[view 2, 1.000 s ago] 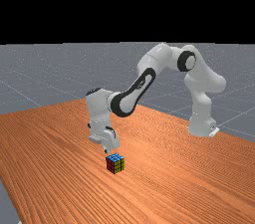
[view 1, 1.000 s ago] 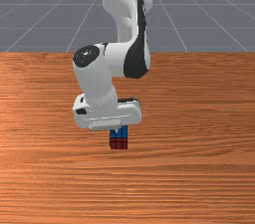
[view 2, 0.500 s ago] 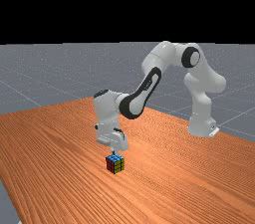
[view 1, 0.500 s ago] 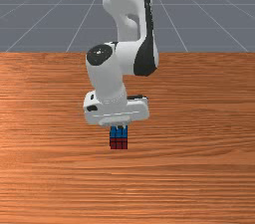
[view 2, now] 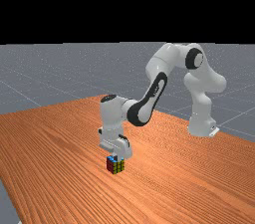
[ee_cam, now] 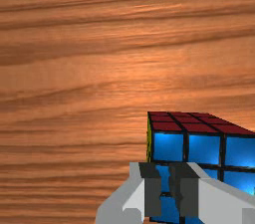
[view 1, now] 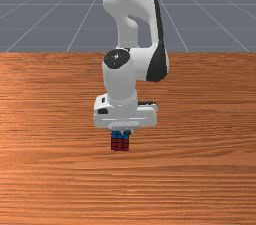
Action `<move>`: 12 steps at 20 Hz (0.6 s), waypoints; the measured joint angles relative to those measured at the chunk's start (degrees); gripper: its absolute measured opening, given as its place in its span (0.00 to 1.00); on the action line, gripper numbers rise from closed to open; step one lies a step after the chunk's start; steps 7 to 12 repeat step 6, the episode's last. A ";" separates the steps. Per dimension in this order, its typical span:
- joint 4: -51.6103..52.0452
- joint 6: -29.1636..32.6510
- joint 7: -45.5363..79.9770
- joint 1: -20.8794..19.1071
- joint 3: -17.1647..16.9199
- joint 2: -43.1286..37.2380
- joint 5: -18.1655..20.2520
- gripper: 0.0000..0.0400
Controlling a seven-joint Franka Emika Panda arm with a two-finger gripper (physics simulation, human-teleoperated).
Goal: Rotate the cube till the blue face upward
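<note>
Listing first one cube, puzzle-patterned with black grid lines, blue, red and yellow faces (ee_cam: 204,148): set on the table of orange-brown wood (view 1: 200,169), blue face upward, red face toward the front camera, yellow face on the far view's right side. Item, one pair of fingers, grey with dark pads (view 2: 117,159): pointing down over the cube's blue top, standing apart by a narrow gap, with blue squares visible between them in the wrist view; nearer the yellow-side edge of the top; whether they touch the cube, cannot be told. Item, one robot arm, white and grey with black joint bands (view 2: 162,61): reaching from the far view's right toward its left, bent downward above the cube. Item, one hand, white and broad (view 1: 125,116): directly above the fingers, overlapping the cube's rear part in the front view
</note>
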 joint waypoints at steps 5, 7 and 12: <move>-1.67 2.63 6.07 7.45 -0.10 0.79 -3.27 0.02; -1.94 3.26 7.21 8.94 -0.39 1.44 -4.11 0.01; -1.94 3.26 7.21 8.94 -0.39 1.44 -4.11 0.01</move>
